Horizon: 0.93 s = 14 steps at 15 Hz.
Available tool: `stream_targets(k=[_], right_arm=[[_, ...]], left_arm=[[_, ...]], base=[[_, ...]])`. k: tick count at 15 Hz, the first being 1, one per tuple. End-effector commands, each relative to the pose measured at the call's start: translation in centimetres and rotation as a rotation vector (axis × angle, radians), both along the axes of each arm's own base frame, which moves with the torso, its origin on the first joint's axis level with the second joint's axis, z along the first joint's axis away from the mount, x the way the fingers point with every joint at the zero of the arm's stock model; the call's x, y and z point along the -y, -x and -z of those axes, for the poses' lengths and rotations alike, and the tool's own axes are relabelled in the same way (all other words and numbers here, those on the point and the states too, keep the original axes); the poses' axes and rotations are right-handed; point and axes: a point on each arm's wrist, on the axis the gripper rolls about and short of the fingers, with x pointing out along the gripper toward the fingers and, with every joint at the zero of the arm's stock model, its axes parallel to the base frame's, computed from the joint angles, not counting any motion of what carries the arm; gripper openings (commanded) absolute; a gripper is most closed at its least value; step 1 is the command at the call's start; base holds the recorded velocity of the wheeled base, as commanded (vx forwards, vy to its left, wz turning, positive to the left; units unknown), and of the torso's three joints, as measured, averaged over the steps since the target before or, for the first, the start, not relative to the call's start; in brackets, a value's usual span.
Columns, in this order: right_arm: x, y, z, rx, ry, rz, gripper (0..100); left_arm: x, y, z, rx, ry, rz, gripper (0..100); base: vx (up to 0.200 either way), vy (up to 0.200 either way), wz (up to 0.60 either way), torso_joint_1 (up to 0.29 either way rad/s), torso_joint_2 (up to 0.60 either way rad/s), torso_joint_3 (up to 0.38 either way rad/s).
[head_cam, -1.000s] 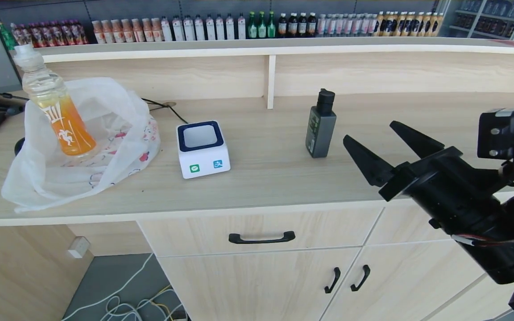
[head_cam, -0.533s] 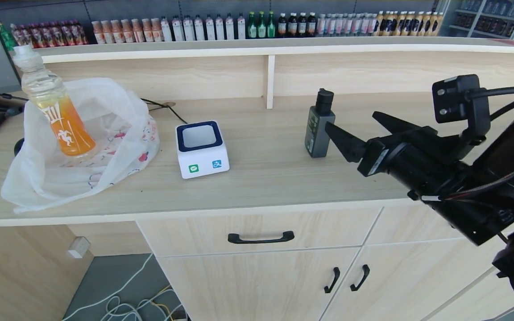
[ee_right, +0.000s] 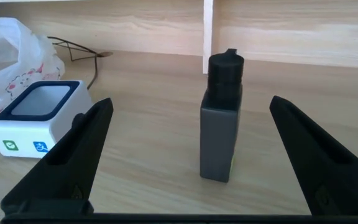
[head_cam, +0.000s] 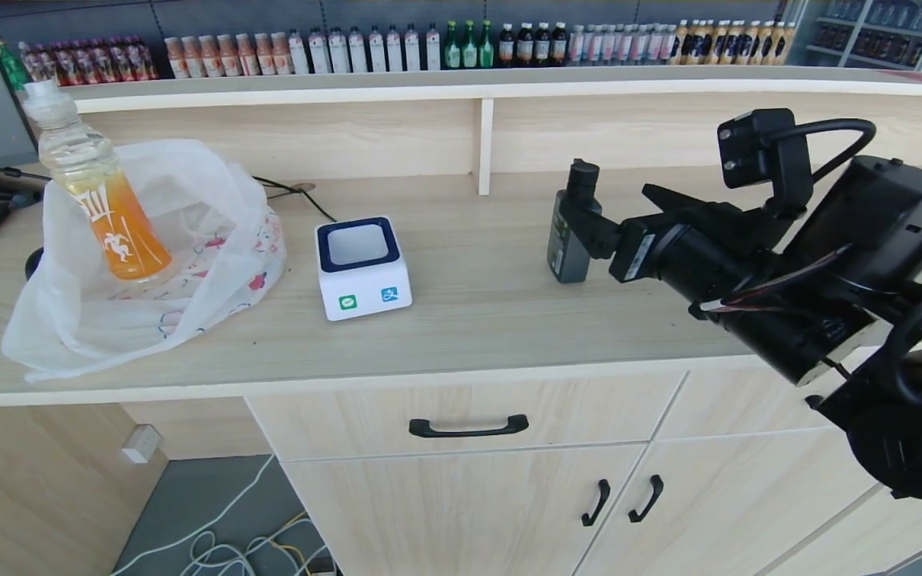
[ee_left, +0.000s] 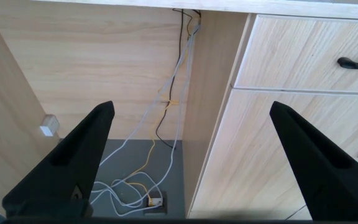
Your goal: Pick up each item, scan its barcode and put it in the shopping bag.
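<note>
Right wrist view: the grey bottle (ee_right: 221,140) stands upright on the wooden counter (ee_right: 154,155), straight ahead of the right gripper (ee_right: 191,102). The fingers are spread wide, one to each side of the bottle, and neither touches it. From the head view, the near finger crosses in front of the bottle's shoulder, so I can't tell how much room is left on that side.

The white scanner (head_cam: 363,268) sits between the bottle and the shopping bag (head_cam: 213,208). The bag lies slumped at the counter's left end with an orange drink bottle (head_cam: 105,200) leaning inside it. The left gripper (ee_left: 191,106) hangs below the counter edge, facing the cabinet fronts, with its fingers also spread and nothing between them.

I'd say the grasp hasn't happened yet, and this is the touchy part. The bottle is tall with a narrow base. If one finger reaches it before the other, it will likely tip or skid away across the smooth wood. If the fingers close high on the black cap, the body could swing or slip out during the carry.

Later, the barcode may face away from the scanner window, so the scan could miss. The bag's mouth is floppy and partly taken up by the drink, so a careless drop could land on the rim and roll off.
</note>
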Motion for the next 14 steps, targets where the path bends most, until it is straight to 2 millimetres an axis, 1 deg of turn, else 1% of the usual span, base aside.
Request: stream_targets(k=[1, 3, 7, 9, 12, 14], right_arm=[[-0.5, -2.1, 0.8, -0.016, 0.008, 0.018, 100], [-0.5, -3.3, 1.3, -0.027, 0.013, 0.035, 100], [-0.8, -4.7, 2.4, -0.048, 0.02, 0.07, 100], [-1.2, -5.6, 2.6, -0.044, 0.014, 0.085, 100], [-1.2, -7.3, 2.9, -0.041, 0.0, 0.103, 100], [-1.2, -8.0, 2.8, -0.033, -0.016, 0.111, 100]], left_arm=[[0.0, 0.0, 0.0, 0.001, 0.0, 0.0, 100], [0.0, 0.0, 0.0, 0.001, 0.0, 0.0, 100], [0.0, 0.0, 0.0, 0.001, 0.0, 0.0, 100], [0.0, 0.0, 0.0, 0.001, 0.0, 0.0, 100], [0.0, 0.0, 0.0, 0.001, 0.0, 0.0, 100], [0.0, 0.0, 0.0, 0.001, 0.0, 0.0, 100]], base=[[0.0, 0.0, 0.0, 0.0, 0.0, 0.0], [0.0, 0.0, 0.0, 0.0, 0.0, 0.0], [0.0, 0.0, 0.0, 0.0, 0.0, 0.0], [0.0, 0.0, 0.0, 0.0, 0.0, 0.0], [0.0, 0.0, 0.0, 0.0, 0.0, 0.0], [0.0, 0.0, 0.0, 0.0, 0.0, 0.0]])
